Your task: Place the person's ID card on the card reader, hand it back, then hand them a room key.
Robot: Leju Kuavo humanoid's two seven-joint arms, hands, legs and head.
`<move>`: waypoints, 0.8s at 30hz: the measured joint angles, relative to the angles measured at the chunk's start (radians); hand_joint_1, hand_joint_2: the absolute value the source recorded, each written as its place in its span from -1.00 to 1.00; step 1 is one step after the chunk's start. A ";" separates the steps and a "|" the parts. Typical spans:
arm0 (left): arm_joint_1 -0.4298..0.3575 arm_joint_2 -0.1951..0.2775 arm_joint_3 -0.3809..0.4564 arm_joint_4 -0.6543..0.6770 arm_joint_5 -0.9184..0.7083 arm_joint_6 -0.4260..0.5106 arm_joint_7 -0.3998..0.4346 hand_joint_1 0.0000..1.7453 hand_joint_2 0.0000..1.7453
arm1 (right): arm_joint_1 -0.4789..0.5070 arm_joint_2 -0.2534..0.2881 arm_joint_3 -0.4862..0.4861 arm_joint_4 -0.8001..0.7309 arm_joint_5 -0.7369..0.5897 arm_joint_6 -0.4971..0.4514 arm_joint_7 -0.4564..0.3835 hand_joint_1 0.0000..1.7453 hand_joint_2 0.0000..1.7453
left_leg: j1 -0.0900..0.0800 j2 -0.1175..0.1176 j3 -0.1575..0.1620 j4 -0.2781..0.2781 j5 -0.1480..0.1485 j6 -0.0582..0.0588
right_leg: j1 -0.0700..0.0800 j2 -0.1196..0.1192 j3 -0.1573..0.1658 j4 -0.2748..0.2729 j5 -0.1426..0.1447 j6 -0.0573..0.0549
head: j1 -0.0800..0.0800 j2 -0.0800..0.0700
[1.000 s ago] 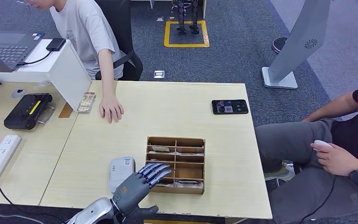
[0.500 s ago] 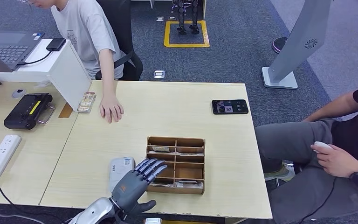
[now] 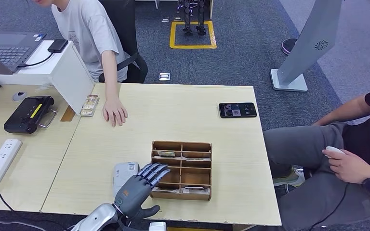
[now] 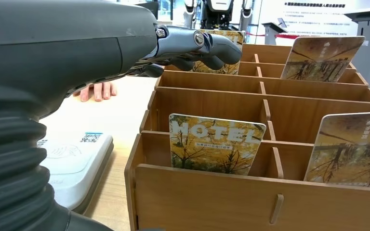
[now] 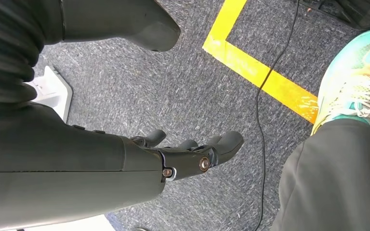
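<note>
My left hand (image 3: 137,188) hovers at the table's near edge with its fingers stretched out and apart, holding nothing. Its fingertips (image 3: 155,169) reach over the left rim of the wooden card box (image 3: 181,143). The white card reader (image 3: 124,176) lies just left of the box, partly under the hand. In the left wrist view the hand (image 4: 125,43) is above the box (image 4: 250,202), where several room key cards (image 4: 214,144) printed "HOTEL" stand in the slots. A person's hand (image 3: 114,113) rests flat on the far side of the table. My right hand (image 5: 192,156) hangs over the carpet, holding nothing.
A small pile of printed cards (image 3: 89,105) lies beside the person's hand. A black phone (image 3: 237,109) sits at the far right of the table. A black controller (image 3: 28,113), a power strip (image 3: 0,159) and a laptop (image 3: 5,48) are to the left. Another person (image 3: 347,149) sits on the right.
My left hand has moved a little to the left, towards the card reader. The person's hand has stayed put.
</note>
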 joint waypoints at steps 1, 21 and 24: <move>0.000 -0.001 0.002 0.001 0.000 0.000 0.000 -1.00 1.00 | 0.000 0.000 0.000 0.000 0.000 0.000 0.000 -1.00 1.00 | 0.000 0.000 0.000 0.000 0.000 0.000 | 0.000 0.000 0.000 0.000 0.000 0.000 | 0.000 0.000; 0.006 -0.002 0.007 0.007 0.017 -0.002 -0.016 -1.00 1.00 | -0.002 0.000 0.000 0.003 0.000 -0.001 0.000 -1.00 1.00 | 0.000 0.000 0.000 0.000 0.000 0.000 | 0.000 0.000 0.000 0.000 0.000 0.000 | 0.000 0.000; 0.008 -0.002 0.007 0.008 0.033 -0.006 -0.030 -1.00 1.00 | -0.002 0.000 0.000 0.003 0.000 -0.001 0.001 -1.00 1.00 | 0.000 0.000 0.000 0.000 0.000 0.000 | 0.000 0.000 0.000 0.000 0.000 0.000 | 0.000 0.000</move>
